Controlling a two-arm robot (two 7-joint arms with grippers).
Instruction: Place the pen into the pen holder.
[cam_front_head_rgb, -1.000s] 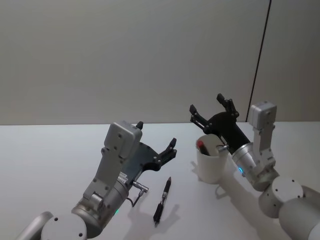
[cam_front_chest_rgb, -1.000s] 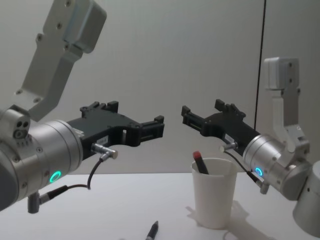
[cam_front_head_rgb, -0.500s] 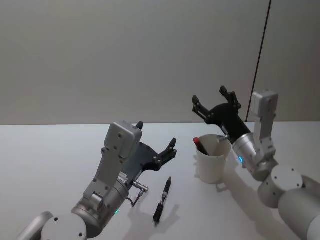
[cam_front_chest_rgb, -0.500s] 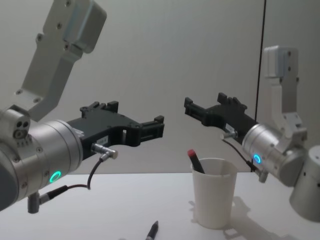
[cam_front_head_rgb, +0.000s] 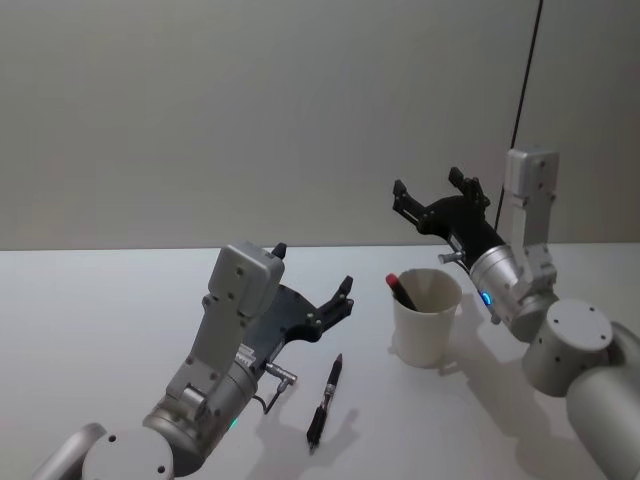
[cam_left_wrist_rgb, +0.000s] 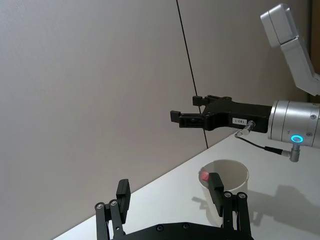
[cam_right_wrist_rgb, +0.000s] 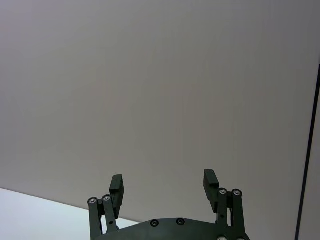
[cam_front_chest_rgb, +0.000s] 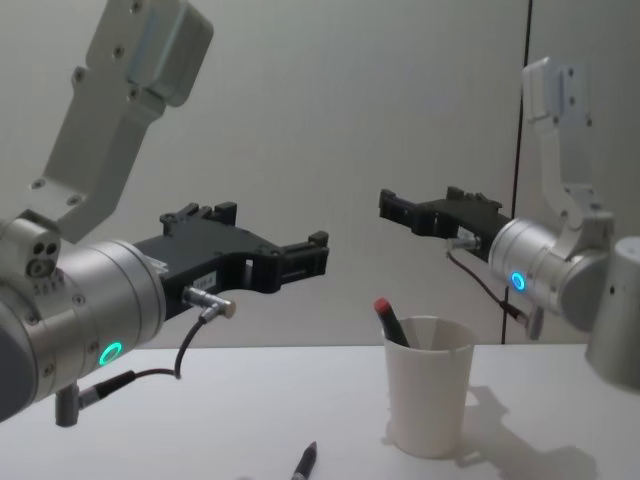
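on the table (cam_front_head_rgb: 100, 320), spotted a black pen (cam_front_head_rgb: 325, 400) lying flat, left of the pen holder (cam_front_head_rgb: 425, 335) and apart from it, a red-tipped pen (cam_front_head_rgb: 400, 288) leaning inside that cup. noted the left gripper (cam_front_head_rgb: 313, 268) hanging over the table near the lying pen, fingers spread, empty. found the right gripper (cam_front_head_rgb: 430, 188) above and behind the cup, fingers apart, gripping nothing.

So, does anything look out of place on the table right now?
Only the dark pen: it lies loose on the table by the open left hand, outside the cup. The cup stands upright with a red-tipped pen leaning inside. The open right hand hovers above it, empty. Nothing spilled or damaged.
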